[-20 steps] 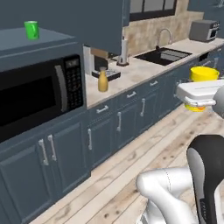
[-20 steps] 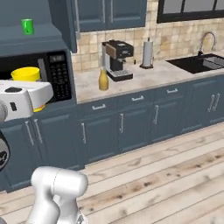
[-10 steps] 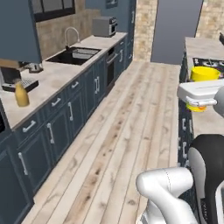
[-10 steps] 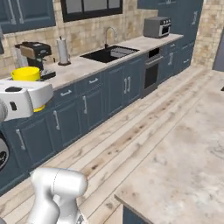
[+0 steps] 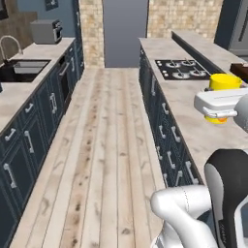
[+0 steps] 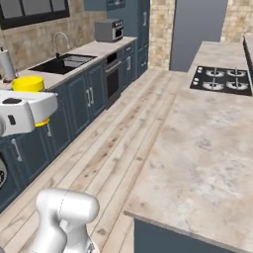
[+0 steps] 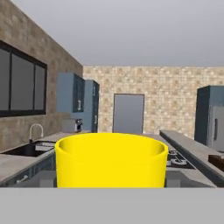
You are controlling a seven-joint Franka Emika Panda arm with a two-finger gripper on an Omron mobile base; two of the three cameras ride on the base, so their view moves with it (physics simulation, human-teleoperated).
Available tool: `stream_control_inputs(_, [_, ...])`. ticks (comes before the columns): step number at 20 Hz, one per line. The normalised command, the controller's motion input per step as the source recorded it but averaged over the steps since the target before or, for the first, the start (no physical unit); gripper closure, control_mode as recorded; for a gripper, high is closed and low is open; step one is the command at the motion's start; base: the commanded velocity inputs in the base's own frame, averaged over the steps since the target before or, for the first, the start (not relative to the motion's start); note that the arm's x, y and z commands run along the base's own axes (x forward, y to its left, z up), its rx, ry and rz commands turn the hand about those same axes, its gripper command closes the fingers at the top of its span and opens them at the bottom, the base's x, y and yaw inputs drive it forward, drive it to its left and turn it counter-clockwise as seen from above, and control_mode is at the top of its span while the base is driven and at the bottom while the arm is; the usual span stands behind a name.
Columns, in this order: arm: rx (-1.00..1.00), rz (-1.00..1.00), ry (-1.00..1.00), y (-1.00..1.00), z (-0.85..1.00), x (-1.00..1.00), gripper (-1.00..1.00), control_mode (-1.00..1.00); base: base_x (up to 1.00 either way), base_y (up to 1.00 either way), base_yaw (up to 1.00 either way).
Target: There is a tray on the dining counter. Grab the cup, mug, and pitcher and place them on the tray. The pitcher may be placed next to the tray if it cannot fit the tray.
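Gripper (image 7: 111,186) is clamped on the cup (image 7: 111,159), carried upright above the counter's (image 6: 197,143) near edge. Tray (image 5: 240,70) sits at the far right edge; overshoot could clip its wall and tip the cup.

The yellow cup (image 6: 28,83) sits upright in the white hand (image 6: 30,109), beside the dining counter (image 6: 207,143).

Even flat rendered light, soft faint shadows, slightly blurry, no glare
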Motion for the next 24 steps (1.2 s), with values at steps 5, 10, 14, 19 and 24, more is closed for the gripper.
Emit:
stream_control_inputs(5, [0.0, 0.0, 0.0, 0.0, 0.0, 0.0, 1.0, 1.0, 0.0, -0.03, -0.47])
stream_control_inputs(10, [0.0, 0.0, 0.0, 0.0, 0.0, 0.0, 1.0, 1.0, -0.4, -0.44, -0.41])
stream_control_inputs(14, [0.0, 0.0, 0.0, 0.0, 0.0, 0.0, 1.0, 1.0, -0.71, -0.96, -0.32])
stream_control_inputs(19, [0.0, 0.0, 0.0, 0.0, 0.0, 0.0, 1.0, 1.0, -0.57, -0.86, -0.07])
stream_control_inputs(24, [0.0, 0.0, 0.0, 0.0, 0.0, 0.0, 1.0, 1.0, -0.61, -0.42, -0.04])
